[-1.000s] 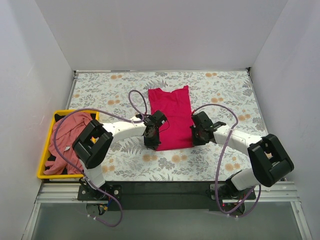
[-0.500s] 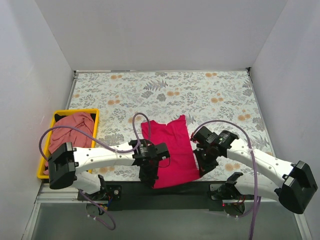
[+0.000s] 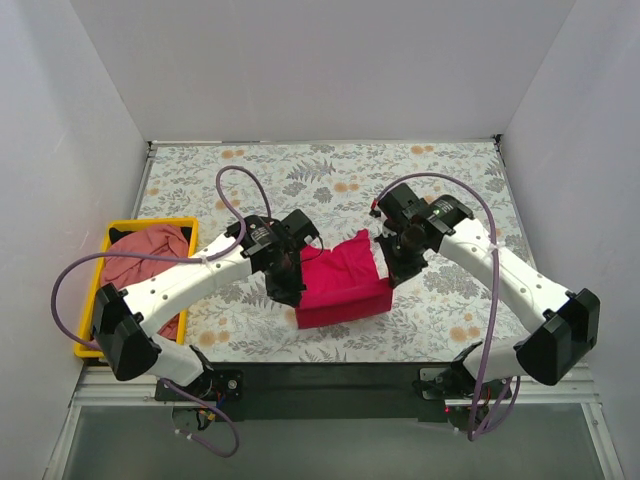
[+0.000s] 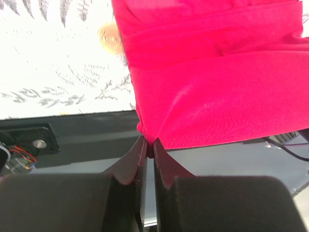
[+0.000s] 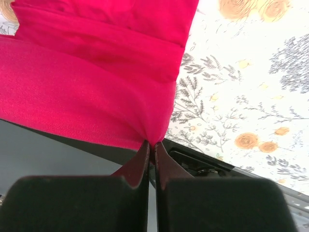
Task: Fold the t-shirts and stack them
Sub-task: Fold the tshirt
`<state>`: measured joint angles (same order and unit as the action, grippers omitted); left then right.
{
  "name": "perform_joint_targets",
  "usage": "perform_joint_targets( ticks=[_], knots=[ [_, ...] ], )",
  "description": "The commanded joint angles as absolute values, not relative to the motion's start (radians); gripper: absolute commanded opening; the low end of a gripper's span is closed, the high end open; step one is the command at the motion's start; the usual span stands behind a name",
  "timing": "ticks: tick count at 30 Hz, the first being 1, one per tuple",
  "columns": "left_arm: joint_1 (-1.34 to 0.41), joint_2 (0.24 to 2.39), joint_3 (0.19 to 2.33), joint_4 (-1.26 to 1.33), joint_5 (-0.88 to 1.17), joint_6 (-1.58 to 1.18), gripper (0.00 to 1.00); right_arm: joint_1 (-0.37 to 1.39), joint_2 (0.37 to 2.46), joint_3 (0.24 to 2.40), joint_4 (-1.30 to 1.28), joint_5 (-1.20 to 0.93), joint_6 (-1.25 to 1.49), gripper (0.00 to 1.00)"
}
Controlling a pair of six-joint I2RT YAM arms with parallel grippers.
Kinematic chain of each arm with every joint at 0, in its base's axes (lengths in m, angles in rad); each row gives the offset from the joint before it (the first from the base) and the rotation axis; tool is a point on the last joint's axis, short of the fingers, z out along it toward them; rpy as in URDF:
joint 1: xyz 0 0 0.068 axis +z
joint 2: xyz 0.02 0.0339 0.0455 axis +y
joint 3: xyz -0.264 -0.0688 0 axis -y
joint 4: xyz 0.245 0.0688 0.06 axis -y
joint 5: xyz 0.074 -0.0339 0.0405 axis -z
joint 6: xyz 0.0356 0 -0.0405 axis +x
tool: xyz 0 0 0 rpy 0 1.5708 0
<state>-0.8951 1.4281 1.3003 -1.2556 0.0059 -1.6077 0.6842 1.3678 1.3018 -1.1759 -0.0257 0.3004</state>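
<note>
The magenta-red t-shirt (image 3: pixel 342 285) lies on the flowered table near the front middle, doubled over on itself. My left gripper (image 3: pixel 296 292) is shut on the shirt's left corner; in the left wrist view the fingertips (image 4: pixel 147 145) pinch a bunch of the red cloth (image 4: pixel 217 92). My right gripper (image 3: pixel 386 270) is shut on the right corner; in the right wrist view it (image 5: pixel 151 145) pinches the cloth (image 5: pixel 96 92). The held edge hangs above the table. The salmon-pink t-shirt (image 3: pixel 140 265) lies crumpled in the yellow bin (image 3: pixel 150 222) at the left.
The table's black front edge (image 4: pixel 72 130) and the arm bases show below the lifted cloth in both wrist views. White walls close in the table on three sides. Purple cables loop over both arms.
Both grippers have moved from the table's near edge up and toward the middle, carrying the shirt's edge with them. The shirt now lies doubled and shorter.
</note>
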Motion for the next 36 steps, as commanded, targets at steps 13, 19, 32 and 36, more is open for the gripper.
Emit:
perform_joint_targets(
  ticks=[13,19,32,36],
  knots=[
    [-0.764,1.451,1.39,-1.243,-0.054,-1.494,0.0,0.63,1.569,1.621,-1.249,0.078,0.167,0.01],
    [-0.716,1.463,1.387,-1.194,-0.043,-1.463,0.0,0.624,1.664,1.744,-1.243,0.095,0.138,0.01],
    [-0.571,1.577,1.367,-1.02,-0.032,-1.382,0.0,0.575,1.819,1.77,-1.099,0.123,0.104,0.01],
    [-0.548,1.621,1.35,-0.974,-0.014,-1.373,0.0,0.561,1.858,1.73,-1.013,0.112,0.094,0.01]
  ],
)
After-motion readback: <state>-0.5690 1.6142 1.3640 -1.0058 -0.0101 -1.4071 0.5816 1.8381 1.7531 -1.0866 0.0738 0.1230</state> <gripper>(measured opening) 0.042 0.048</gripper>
